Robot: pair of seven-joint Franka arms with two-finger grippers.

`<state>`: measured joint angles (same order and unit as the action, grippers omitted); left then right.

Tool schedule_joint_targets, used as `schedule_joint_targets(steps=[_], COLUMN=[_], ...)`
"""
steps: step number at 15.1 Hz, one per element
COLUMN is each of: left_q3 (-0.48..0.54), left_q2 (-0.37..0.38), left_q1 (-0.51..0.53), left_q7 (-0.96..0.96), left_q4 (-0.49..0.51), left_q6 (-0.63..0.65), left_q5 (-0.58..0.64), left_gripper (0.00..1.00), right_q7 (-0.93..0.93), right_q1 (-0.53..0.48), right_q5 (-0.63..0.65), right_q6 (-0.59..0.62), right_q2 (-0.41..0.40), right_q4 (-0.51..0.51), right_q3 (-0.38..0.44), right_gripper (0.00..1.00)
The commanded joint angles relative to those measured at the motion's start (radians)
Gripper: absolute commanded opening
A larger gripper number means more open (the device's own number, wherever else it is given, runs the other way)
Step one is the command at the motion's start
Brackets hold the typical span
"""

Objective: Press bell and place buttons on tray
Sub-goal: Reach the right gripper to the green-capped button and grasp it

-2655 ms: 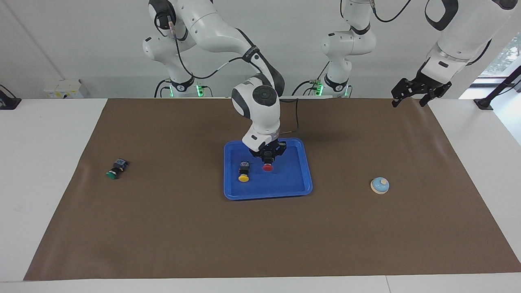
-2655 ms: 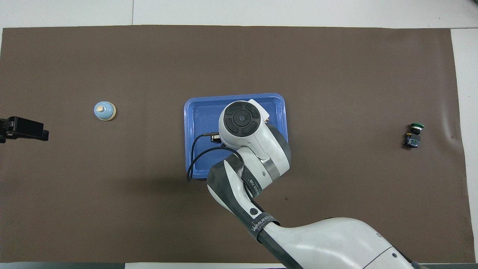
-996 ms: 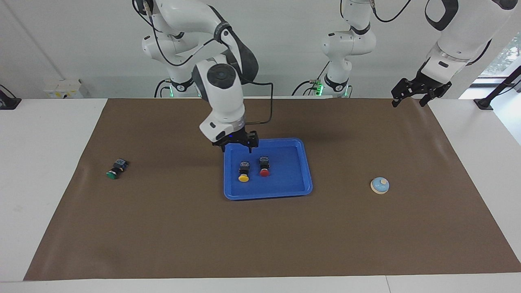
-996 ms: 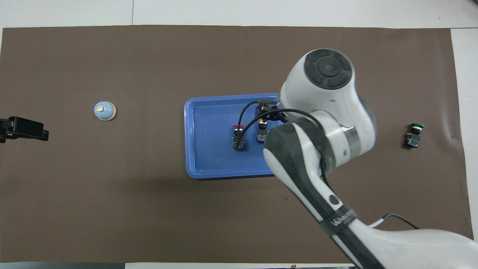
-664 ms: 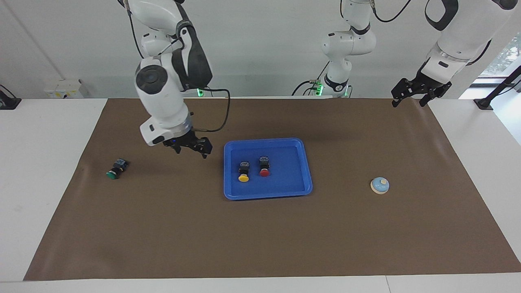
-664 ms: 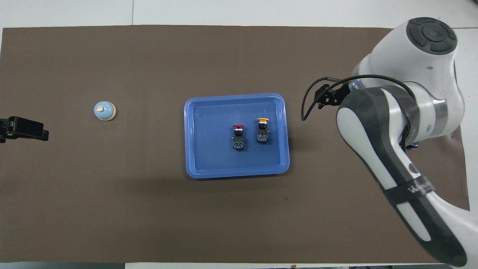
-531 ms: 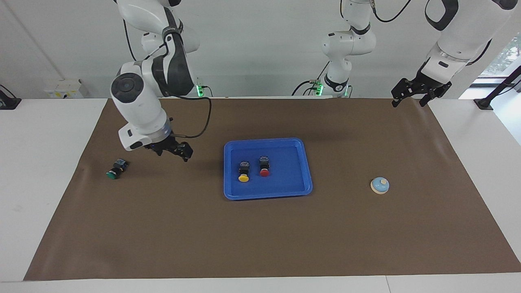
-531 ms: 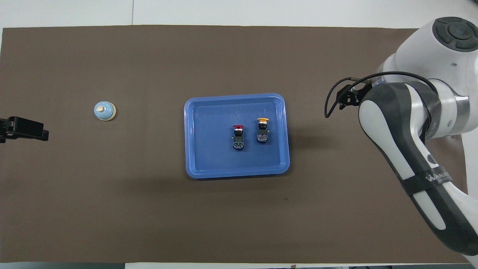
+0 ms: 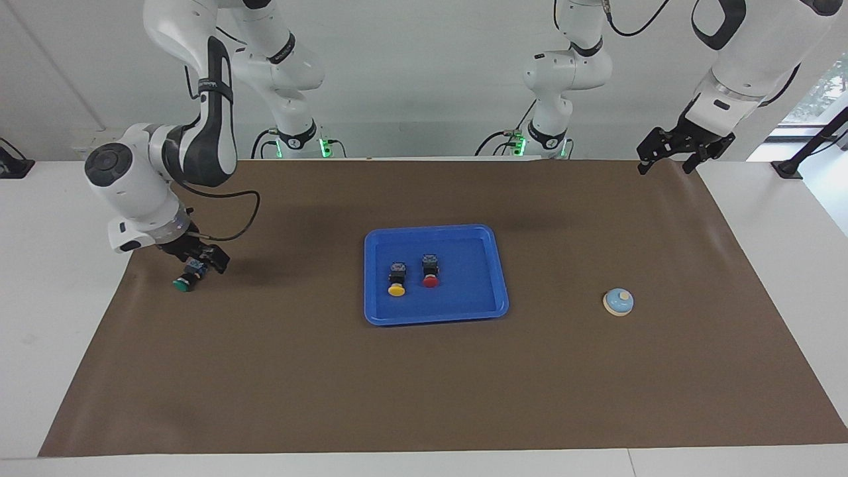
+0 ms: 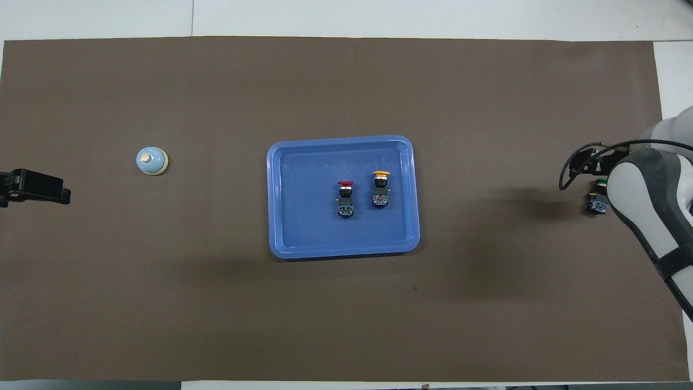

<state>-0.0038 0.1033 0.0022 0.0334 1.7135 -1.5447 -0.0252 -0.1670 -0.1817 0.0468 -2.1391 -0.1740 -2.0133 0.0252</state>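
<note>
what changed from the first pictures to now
The right pincer let go of the red button in the tray, rose and swung toward the right arm's end of the table; it now sits open just over the green button. Unmoved: yellow button, bell, tray, and the waiting left pincer.

No lettering can be read anywhere, as far as visible.

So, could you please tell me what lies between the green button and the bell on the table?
The blue tray, holding the yellow button and red button, sits between the green button and the bell; both views show it.
</note>
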Motion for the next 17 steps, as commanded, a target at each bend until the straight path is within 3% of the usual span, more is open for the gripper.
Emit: schedule_joint_targets(steps=[1, 6, 14, 16, 17], left_q3=[0.005, 0.005, 0.005, 0.005, 0.005], left_q2=[-0.004, -0.004, -0.004, -0.004, -0.004], left_q1=[-0.002, -0.002, -0.002, -0.002, -0.002], left_q7=[0.005, 0.005, 0.005, 0.005, 0.005], left_q4=[-0.015, -0.015, -0.015, -0.015, -0.015], left_q6=[0.014, 0.014, 0.014, 0.014, 0.014], left_q5=[-0.010, -0.010, -0.010, -0.010, -0.010], left_gripper=[1.00, 1.00, 1.00, 1.00, 1.00], right_q7=[0.024, 0.072, 0.069, 0.069, 0.072], right_q1=[-0.050, -0.125, -0.128, -0.127, -0.127], right_q5=[0.019, 0.019, 0.018, 0.018, 0.018], right_q6=[-0.105, -0.214, -0.288, -0.286, -0.286], right_q2=[0.038, 0.005, -0.019, -0.019, -0.018], right_q4=[-0.099, -0.159, -0.202, -0.212, -0.214], right_q3=[-0.016, -0.018, -0.019, -0.019, -0.019], right_gripper=[1.00, 1.00, 1.00, 0.82, 0.61])
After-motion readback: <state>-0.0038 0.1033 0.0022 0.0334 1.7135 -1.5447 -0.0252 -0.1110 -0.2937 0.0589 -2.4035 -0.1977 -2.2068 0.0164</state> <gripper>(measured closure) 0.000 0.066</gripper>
